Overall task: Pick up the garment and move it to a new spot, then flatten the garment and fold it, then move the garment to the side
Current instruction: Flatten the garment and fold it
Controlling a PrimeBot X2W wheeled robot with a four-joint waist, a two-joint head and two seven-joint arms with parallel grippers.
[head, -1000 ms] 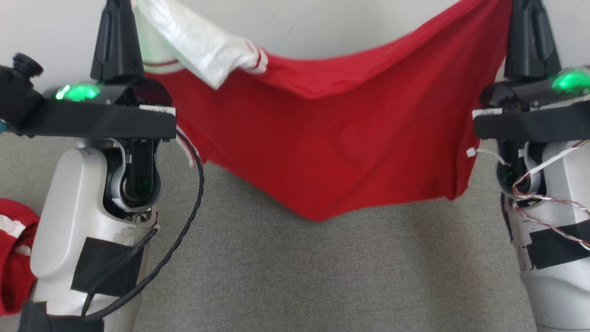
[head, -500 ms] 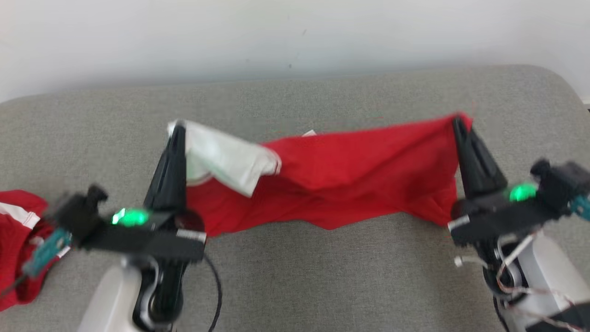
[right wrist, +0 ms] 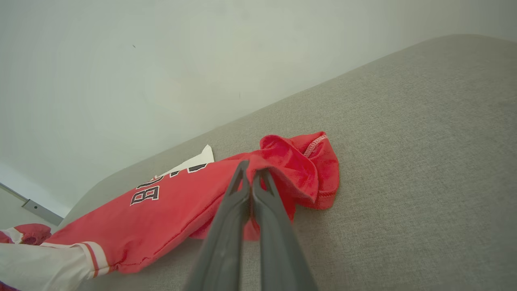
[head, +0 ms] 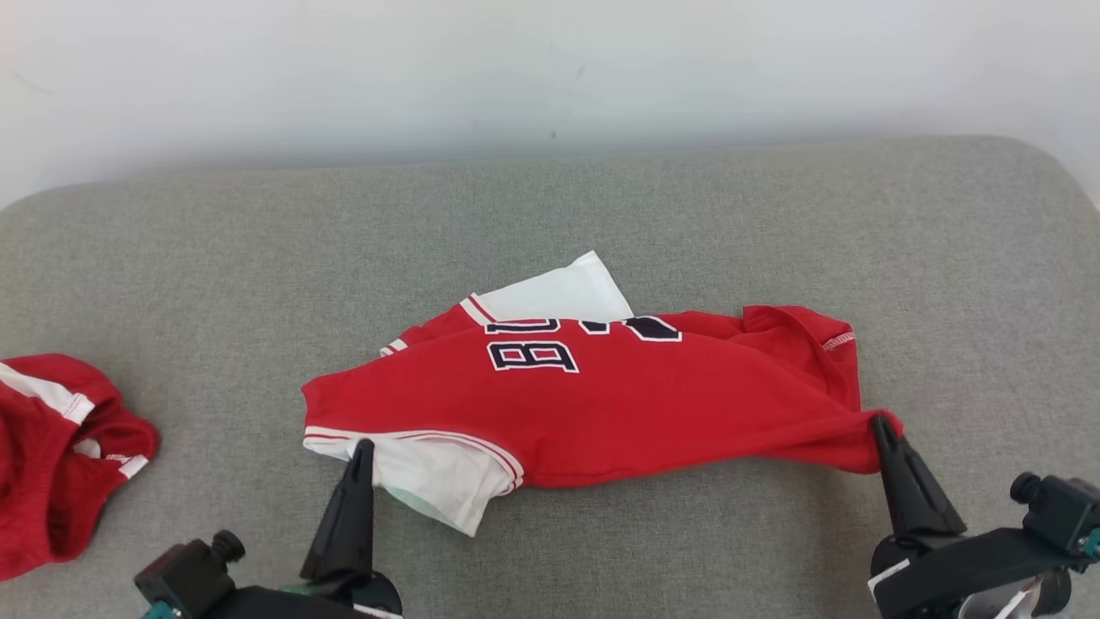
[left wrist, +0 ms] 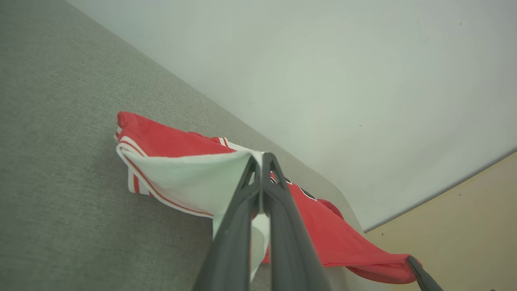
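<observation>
The garment, a red jersey with white sleeves and dark letters, lies crumpled across the middle of the grey padded surface. My left gripper is shut on the white sleeve at its near left corner, and the left wrist view shows the sleeve cloth pinched between the tips of that gripper. My right gripper is shut on the red corner at the near right. In the right wrist view, red cloth bunches around the closed tips of that gripper. The cloth lies slack between the two grips.
A second red and white garment lies bunched at the left edge of the surface. A pale wall rises behind the far edge. The surface's right corner is rounded.
The garment hung high between both grippers a second ago. Both arms have swung it down and pulled back toward me, laying it on the surface letters up. The camera view has shifted too.
</observation>
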